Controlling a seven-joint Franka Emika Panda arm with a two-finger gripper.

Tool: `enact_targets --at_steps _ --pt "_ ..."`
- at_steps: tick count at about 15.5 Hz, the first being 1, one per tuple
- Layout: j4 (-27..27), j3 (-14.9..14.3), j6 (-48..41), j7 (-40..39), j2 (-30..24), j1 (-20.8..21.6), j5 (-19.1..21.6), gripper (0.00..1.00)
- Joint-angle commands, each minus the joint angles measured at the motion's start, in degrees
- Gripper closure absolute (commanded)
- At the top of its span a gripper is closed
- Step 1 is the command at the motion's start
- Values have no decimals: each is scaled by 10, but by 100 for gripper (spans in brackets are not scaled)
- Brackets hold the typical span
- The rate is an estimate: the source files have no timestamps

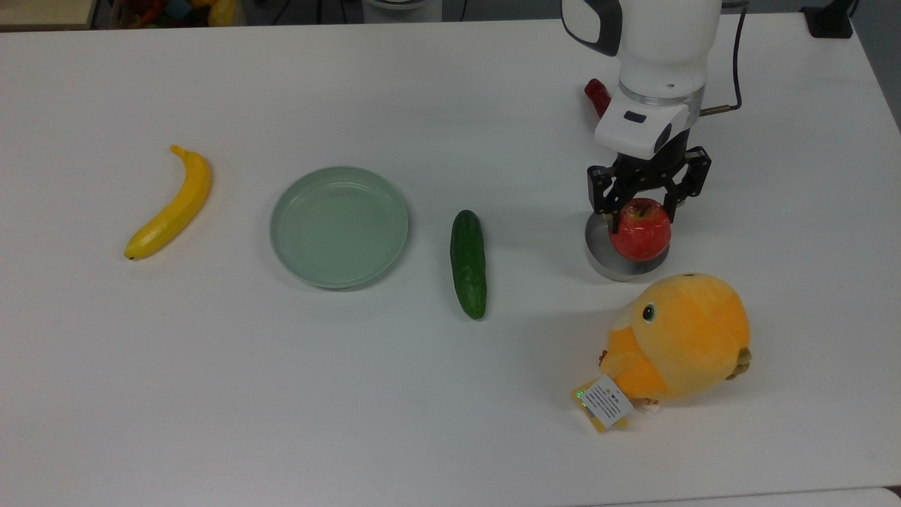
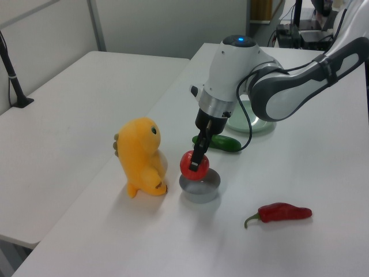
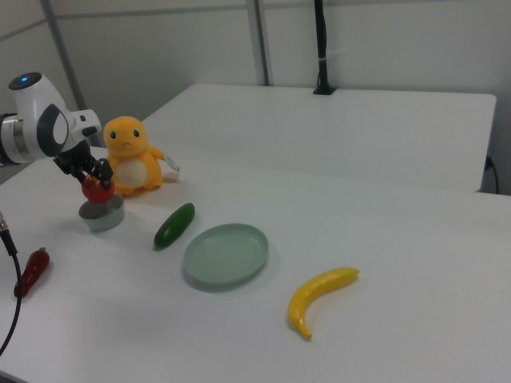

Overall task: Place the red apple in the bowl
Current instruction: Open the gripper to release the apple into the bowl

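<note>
White worktop (image 1: 422, 422) carries an orange plush toy (image 1: 679, 338), pale green plate (image 1: 339, 227), cucumber (image 1: 469, 263), grey bowl (image 1: 597, 255). Pincer (image 1: 642, 205) pinches the red apple (image 1: 640, 231), held just above the bowl's opening, beside the plush.

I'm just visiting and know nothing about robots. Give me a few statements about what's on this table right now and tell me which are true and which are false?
1. The end effector is holding the red apple. True.
2. The apple is above the pale green plate. False: it is held over the grey bowl.
3. The cucumber lies between the plate and the bowl in the top view. True.
4. The banana is in the plate. False: it lies on the table, apart from the plate.
5. The yellow plush toy is lying flat. False: in the left view it stands upright beside the bowl.
</note>
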Motion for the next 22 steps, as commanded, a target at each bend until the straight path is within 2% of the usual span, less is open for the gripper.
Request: enact_targets --at_steps 1,2,8,11,13,16,19,22 --pt "10 7 8 19 9 2 3 5" --pt "9 7 7 21 9 5 0 1" --pt "6 7 4 22 5 6 -4 0" --pt "-9 7 -4 26 -19 -1 -2 0" --pt "-35 7 -52 30 -62 -8 1 0" --pt "-46 6 -186 16 -120 -25 1 0" --pt "-94 5 -248 -19 -201 -54 0 0" --pt "-155 1 -286 -90 -286 -89 -4 0"
